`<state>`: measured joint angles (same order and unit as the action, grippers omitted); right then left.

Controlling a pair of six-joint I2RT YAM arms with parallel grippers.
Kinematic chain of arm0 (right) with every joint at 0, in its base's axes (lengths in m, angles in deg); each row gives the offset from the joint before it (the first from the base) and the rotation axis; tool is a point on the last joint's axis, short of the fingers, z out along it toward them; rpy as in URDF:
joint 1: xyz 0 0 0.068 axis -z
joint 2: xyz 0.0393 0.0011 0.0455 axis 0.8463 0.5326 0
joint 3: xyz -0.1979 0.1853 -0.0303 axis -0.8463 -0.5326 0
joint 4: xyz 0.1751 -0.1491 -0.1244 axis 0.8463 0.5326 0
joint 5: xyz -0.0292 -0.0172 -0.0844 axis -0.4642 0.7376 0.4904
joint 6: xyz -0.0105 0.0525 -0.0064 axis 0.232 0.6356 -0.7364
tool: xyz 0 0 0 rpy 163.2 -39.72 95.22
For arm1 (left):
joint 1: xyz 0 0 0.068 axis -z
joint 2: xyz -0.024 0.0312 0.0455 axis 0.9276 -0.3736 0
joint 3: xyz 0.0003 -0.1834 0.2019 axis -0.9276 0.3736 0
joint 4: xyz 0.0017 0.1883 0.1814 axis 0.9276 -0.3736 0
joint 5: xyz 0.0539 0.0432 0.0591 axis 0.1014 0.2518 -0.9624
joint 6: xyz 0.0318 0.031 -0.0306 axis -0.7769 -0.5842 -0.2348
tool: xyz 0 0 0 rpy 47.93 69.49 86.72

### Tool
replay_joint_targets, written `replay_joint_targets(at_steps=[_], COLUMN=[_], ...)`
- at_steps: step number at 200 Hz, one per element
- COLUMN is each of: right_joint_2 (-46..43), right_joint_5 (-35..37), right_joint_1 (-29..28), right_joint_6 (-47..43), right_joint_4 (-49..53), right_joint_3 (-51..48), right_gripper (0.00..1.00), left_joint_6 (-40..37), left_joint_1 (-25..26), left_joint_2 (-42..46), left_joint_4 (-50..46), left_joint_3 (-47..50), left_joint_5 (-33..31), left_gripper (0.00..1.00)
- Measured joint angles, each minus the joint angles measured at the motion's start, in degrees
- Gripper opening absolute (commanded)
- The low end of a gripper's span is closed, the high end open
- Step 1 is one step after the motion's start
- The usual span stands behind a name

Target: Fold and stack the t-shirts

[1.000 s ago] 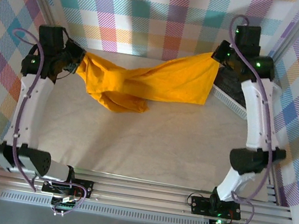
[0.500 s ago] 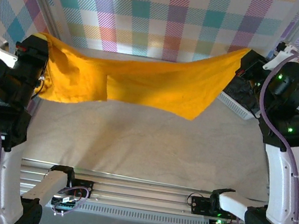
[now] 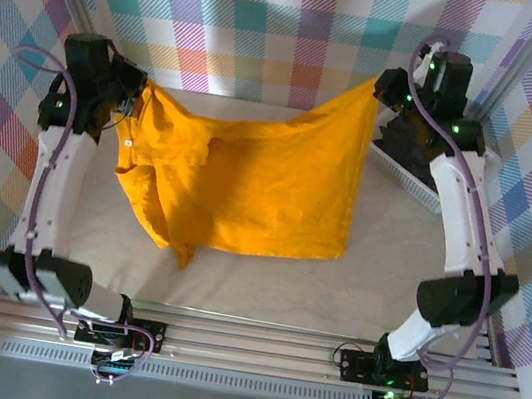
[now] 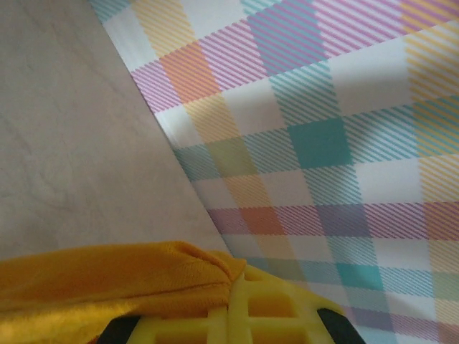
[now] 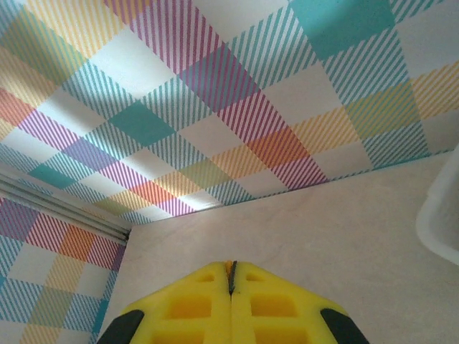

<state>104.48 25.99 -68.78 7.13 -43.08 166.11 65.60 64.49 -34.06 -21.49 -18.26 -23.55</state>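
The orange-yellow t-shirt hangs spread between my two grippers, and its lower edge sags onto the pale table. My left gripper is shut on the shirt's upper left corner, where the cloth bunches. In the left wrist view orange cloth comes out from the left gripper. My right gripper is shut on the upper right corner. In the right wrist view a thin orange sliver shows between the pressed tips of the right gripper.
A white lattice basket stands at the back right, partly under the right arm; its rim shows at the right wrist view's edge. Checked walls close in the back and sides. An aluminium rail runs along the near edge.
A second ago the shirt was a twisted band. The arms then swung high and wide, stretching it. Now they are back lower and closer together, with the shirt hanging open and flat.
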Motion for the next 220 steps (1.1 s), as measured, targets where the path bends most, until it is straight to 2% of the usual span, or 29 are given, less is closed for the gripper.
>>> replay_joint_targets(at_steps=[26,52,71,90,106,118,132,150,162,195,220], right_joint_2=[7.67,11.21,11.02,8.33,3.43,-1.53,-7.98,-15.1,-17.59,-18.49,-18.36], right_joint_5=[-0.87,-1.11,-1.49,-2.12,-2.95,-3.67,-4.48,-5.31,-5.31,-2.73,-0.22], right_joint_1=[1.55,4.31,6.69,8.44,8.81,8.74,8.61,7.91,7.37,6.19,3.1], right_joint_6=[0.85,1.77,2.64,2.99,3.28,3.52,4.17,5.18,5.4,5.84,5.75], right_joint_4=[2.32,4.09,4.31,4.15,3.56,2.27,1.2,0.09,0.2,1.88,3.43], right_joint_3=[12.98,24.9,29.62,28.39,20.48,10.91,-2.21,-19.3,-28.35,-47.28,-50.71], right_gripper=[0.0,0.0,0.0,0.0,0.0,0.0,0.0,0.36,0.47,0.5,0.49], left_joint_6=[0.37,0.11,0.04,-0.59,-1.29,-1.68,-1.92,-2.01,-1.97,-4.33,-6.58], left_joint_1=[-0.72,-1.22,-1.84,-2.25,-2.32,-2.32,-2.4,-2.6,-2.62,-2.62,-2.62], left_joint_2=[-9.51,-15.91,-16.26,-12.94,-6.84,-0.28,7.32,14.8,16.79,15.45,15.69], left_joint_4=[-1.4,-2.67,-2.62,-3.3,-5.44,-6.14,-7.06,-7.96,-9.11,-12.17,-14.1], left_joint_3=[-13.18,-30.49,-38.29,-38.47,-31.63,-21.66,-8.74,7.1,15.56,32.59,40.72], left_joint_5=[2.89,4.5,5.01,4.9,3.87,2.12,0.11,-0.79,-0.68,-0.33,-1.09], left_gripper=[0.0,0.0,0.0,0.0,0.0,0.0,0.21,0.46,0.57,0.61,0.59])
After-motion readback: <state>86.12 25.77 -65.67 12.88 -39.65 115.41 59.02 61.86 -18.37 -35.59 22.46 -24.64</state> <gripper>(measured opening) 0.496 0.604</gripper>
